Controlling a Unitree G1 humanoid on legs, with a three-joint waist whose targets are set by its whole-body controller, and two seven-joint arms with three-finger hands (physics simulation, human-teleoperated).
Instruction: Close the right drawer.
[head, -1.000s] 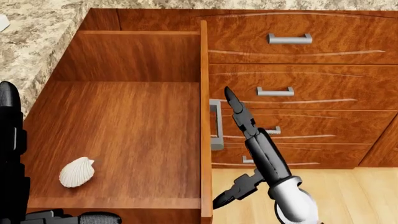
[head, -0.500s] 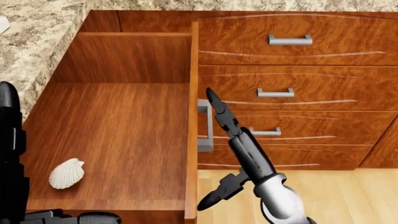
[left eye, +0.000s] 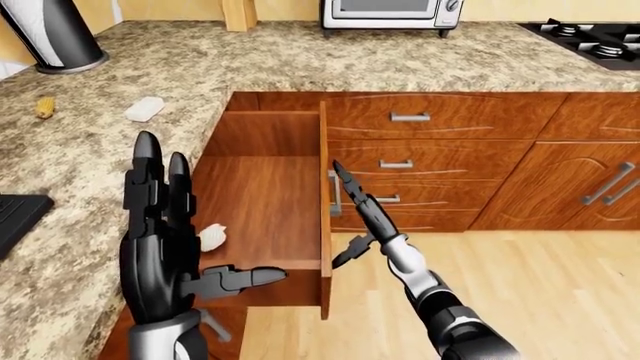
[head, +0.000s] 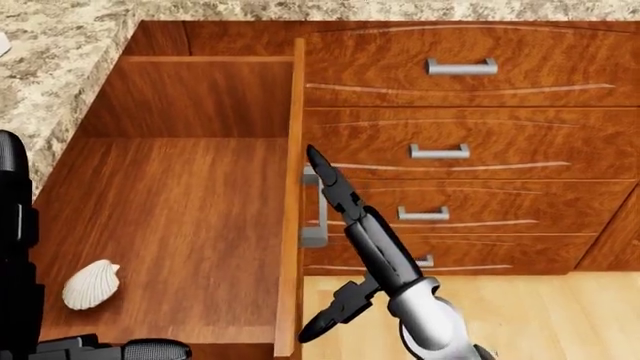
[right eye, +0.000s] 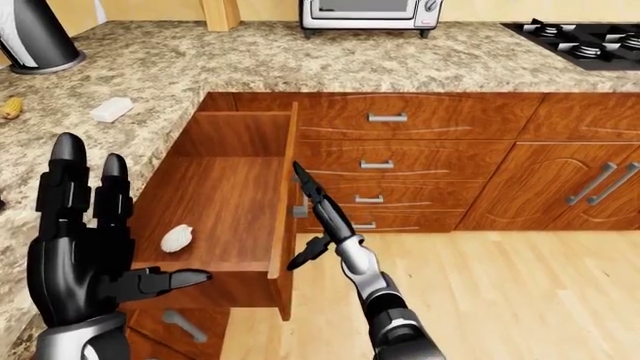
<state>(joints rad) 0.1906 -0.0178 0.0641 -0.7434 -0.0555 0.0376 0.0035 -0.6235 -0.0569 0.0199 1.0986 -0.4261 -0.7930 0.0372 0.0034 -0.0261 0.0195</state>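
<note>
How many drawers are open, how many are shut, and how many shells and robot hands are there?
open drawer: 1
shut drawers: 4
shell: 1
robot hands: 2, the left hand and the right hand
Total: 8

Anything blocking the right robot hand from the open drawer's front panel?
Nothing visible. The right robot hand is already open at the drawer front, by its handle. Only a shell lies inside the drawer.
</note>
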